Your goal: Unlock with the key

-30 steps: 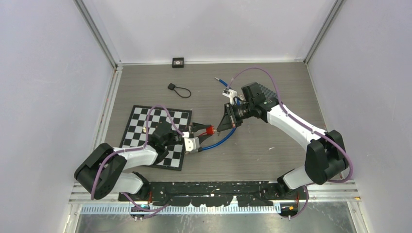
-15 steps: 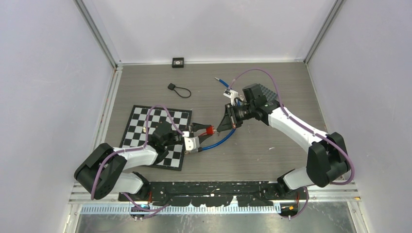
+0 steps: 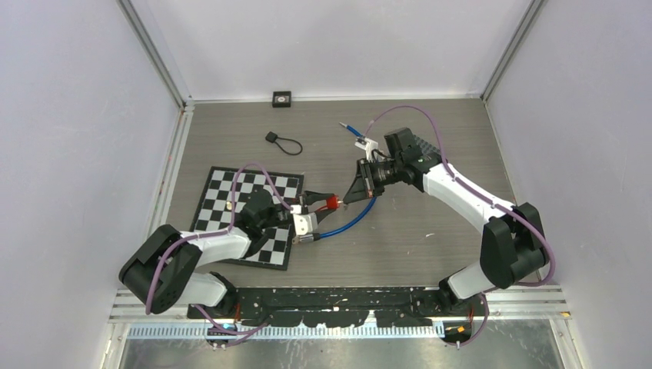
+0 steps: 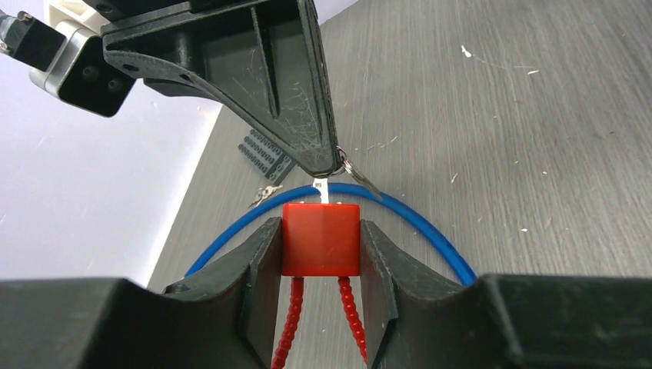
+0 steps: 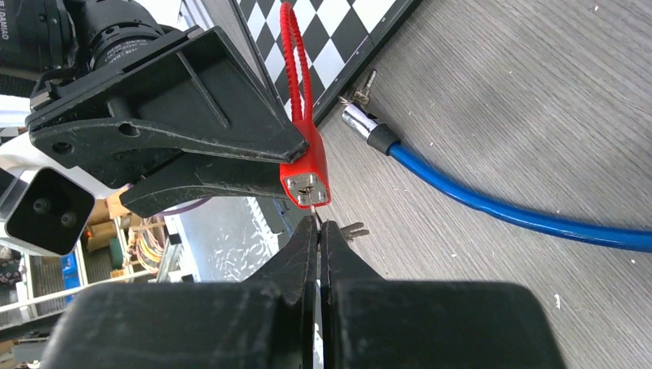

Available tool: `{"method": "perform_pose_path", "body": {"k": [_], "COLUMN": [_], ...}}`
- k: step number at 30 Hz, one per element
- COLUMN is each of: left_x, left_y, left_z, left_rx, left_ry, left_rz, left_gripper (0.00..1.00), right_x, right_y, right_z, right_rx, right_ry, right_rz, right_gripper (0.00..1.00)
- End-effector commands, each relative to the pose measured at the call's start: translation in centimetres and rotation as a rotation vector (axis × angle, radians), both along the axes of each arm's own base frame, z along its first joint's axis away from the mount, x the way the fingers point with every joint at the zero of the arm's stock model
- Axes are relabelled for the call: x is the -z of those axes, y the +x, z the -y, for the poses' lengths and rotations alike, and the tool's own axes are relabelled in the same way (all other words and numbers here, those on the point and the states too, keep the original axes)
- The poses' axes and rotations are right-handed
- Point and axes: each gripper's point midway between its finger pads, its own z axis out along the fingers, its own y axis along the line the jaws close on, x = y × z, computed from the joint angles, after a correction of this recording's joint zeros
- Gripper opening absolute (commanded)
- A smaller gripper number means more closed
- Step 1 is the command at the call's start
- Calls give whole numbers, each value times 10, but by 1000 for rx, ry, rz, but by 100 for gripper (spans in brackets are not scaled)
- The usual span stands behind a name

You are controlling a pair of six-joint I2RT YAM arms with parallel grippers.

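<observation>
Left wrist: left gripper [image 4: 321, 234] part-open, clamping red lock [image 4: 321, 254], centre frame.
Right wrist: right gripper [image 5: 318, 231] pinched tight on key [image 5: 316, 217], key tip touching red lock.

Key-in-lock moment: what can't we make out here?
- Key head: wrist views, pinched inside the shut right gripper; only a blade sliver shows.
- Insertion depth: blade tip hidden by the red lock in the left gripper.
- Lock's red cable loop: left wrist, cut off by bottom edge.
- Black box at far wall: top view, too small to identify.
</observation>
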Motion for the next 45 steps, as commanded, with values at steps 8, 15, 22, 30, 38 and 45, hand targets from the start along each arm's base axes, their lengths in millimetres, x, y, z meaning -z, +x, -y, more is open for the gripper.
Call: {"method": "perform_pose_path", "body": {"k": [8, 15, 22, 30, 38, 45], "left_x": [-38, -38, -40, -39, -44, -48], "left_y": [6, 5, 3, 6, 15, 20], "left_z": [8, 11, 11, 16, 18, 17], "left_rx": [3, 10, 19, 26, -1, -36], "left_ry": [-82, -102, -109, -108, -104, -109], "left_rz": [91, 18, -3, -36, 19, 31], "left_gripper": [0, 0, 0, 0, 0, 0], "right_x": [-12, -15, -15, -13, -4, 5], "right_y": [21, 16, 16, 21, 24, 27], "right_z": [3, 9, 12, 8, -5, -10], "right_rx": [53, 28, 34, 58, 60, 55], "right_ry": [17, 20, 13, 29, 75, 73], "right_rz": [89, 225, 248, 242, 125, 100], "right_gripper": [0, 1, 1, 0, 1, 0]}}
